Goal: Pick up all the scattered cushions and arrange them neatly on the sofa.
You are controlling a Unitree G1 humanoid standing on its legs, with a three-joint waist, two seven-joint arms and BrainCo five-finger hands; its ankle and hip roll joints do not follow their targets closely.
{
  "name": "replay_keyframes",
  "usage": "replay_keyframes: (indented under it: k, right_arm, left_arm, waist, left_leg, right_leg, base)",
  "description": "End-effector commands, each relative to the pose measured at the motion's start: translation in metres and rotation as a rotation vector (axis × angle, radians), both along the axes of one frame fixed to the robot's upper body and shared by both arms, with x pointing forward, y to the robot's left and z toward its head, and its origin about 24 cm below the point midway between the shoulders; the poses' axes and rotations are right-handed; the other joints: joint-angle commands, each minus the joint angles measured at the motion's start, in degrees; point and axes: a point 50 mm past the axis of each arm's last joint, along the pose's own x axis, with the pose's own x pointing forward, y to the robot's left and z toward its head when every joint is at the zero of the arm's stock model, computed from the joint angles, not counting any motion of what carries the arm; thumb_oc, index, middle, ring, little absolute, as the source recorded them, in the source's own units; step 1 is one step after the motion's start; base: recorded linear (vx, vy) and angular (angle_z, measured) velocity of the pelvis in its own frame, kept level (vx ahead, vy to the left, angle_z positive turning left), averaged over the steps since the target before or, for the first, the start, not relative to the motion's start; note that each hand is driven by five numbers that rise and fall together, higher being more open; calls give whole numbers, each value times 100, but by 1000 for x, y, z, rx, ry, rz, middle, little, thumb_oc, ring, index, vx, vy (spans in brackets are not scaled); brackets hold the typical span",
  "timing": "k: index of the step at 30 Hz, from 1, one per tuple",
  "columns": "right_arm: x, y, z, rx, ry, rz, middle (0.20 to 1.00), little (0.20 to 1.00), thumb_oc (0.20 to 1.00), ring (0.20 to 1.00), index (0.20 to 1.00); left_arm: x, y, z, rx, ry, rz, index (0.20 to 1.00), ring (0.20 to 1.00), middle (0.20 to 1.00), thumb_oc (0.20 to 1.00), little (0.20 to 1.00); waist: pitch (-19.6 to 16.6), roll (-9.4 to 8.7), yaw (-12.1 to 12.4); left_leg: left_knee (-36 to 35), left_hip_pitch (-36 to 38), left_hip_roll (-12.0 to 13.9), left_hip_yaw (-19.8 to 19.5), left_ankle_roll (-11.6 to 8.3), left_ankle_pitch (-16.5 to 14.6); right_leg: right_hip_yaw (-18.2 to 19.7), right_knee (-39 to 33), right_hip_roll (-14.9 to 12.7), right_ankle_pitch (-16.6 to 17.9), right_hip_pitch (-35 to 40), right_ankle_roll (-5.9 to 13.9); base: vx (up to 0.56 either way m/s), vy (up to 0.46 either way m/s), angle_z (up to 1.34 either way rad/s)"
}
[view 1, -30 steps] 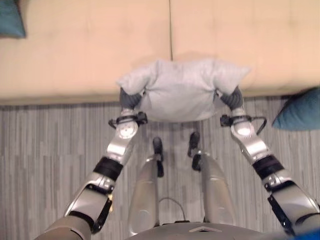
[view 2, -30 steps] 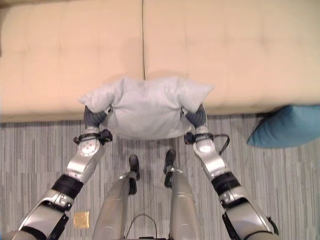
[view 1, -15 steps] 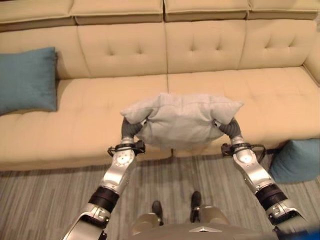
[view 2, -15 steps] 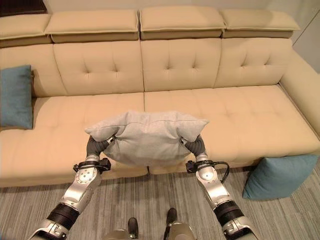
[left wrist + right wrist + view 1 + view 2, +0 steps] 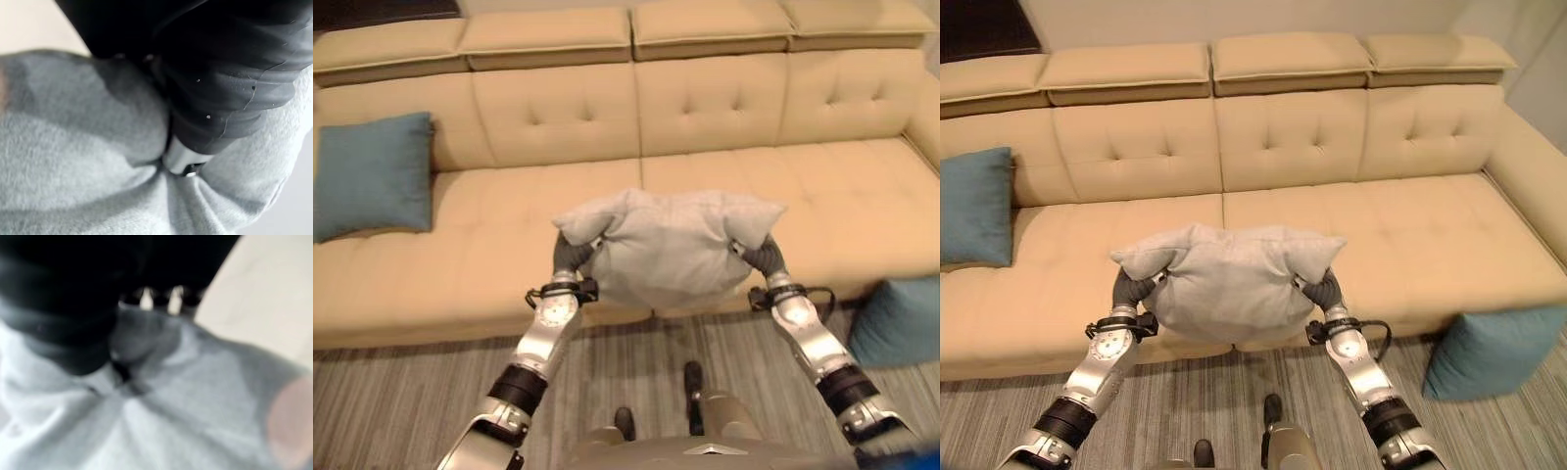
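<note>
A pale grey cushion point(image 5: 671, 245) hangs between my two hands above the front edge of the beige sofa point(image 5: 1410, 225), near the seam of its two middle seats. My left hand point(image 5: 570, 257) grips the cushion's left corner and my right hand point(image 5: 759, 257) grips its right corner. In the left wrist view a silver fingertip point(image 5: 178, 156) digs into the bunched grey cloth point(image 5: 73, 147). The right wrist view has fingers point(image 5: 146, 298) curled into the cushion point(image 5: 195, 406). A teal cushion point(image 5: 372, 176) leans upright on the sofa's far left seat. Another teal cushion point(image 5: 1494, 352) lies on the floor against the sofa's right end.
The sofa is long, with a tufted back, headrests on top and an arm at the far right point(image 5: 1538, 166). Grey striped carpet point(image 5: 1234, 411) runs along its front. The seat to the right of the grey cushion is bare.
The camera has tilted up from the floor and seat edge to the whole sofa. Both hands keep their hold, and the grey cushion now sits higher over the seat's edge.
</note>
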Motion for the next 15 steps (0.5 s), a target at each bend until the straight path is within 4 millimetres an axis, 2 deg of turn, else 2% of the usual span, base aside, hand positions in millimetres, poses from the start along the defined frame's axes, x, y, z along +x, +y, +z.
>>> replay_keyframes:
  k: [1,4,6,7,9,13,15]
  right_arm:
    - [13,41,51,98,-255,166,200,200,200,200,200]
    - [12,38,51,109,-255,152,200,200,200,200,200]
    - [12,37,50,110,-256,141,200,200,200,200,200]
    - [12,37,50,110,-256,141,200,200,200,200,200]
    - [11,36,48,98,-254,130,200,200,200,200,200]
    - [11,38,45,97,-242,127,200,200,200,200,200]
    - [13,42,47,105,-249,131,200,200,200,200,200]
  left_arm:
    - [17,-44,50,-60,-255,-215,200,200,200,200,200]
    - [17,-47,49,-48,-248,-228,200,200,200,200,200]
    - [17,-50,49,-36,-248,-233,200,200,200,200,200]
    - [17,-50,49,-36,-248,-233,200,200,200,200,200]
    - [18,-52,52,-33,-256,-242,200,200,200,200,200]
    - [17,-50,52,-37,-262,-236,200,200,200,200,200]
    - [17,-50,54,-28,-268,-247,200,200,200,200,200]
  waist:
    - [-224,-302,-35]
    - [-238,-348,-31]
    - [-266,-324,-13]
    - [-268,-327,-15]
    - [-218,-281,51]
    - [-243,-295,80]
    - [-290,-359,138]
  left_leg:
    - [1289,-299,62,427,-333,36]
    - [791,-517,207,726,-222,-2]
    - [385,-734,263,798,-242,326]
    - [378,-733,259,796,-242,331]
    - [16,-1031,414,891,-353,847]
    - [-13,-868,348,878,-273,725]
    - [63,-773,246,901,-161,533]
  right_leg:
    - [-40,24,-85,-409,448,390]
    - [-177,-81,-146,-490,644,411]
    - [-195,-107,-103,-568,754,428]
    - [-197,-107,-107,-571,754,429]
    - [-153,-25,-15,-727,877,402]
    - [-76,135,-27,-878,936,417]
    - [-18,332,-194,-905,965,539]
  base:
    - [111,-79,43]
    - [137,-30,40]
    - [155,6,44]
    - [125,24,15]
    - [188,56,6]
    - [218,138,-16]
    - [244,217,-24]
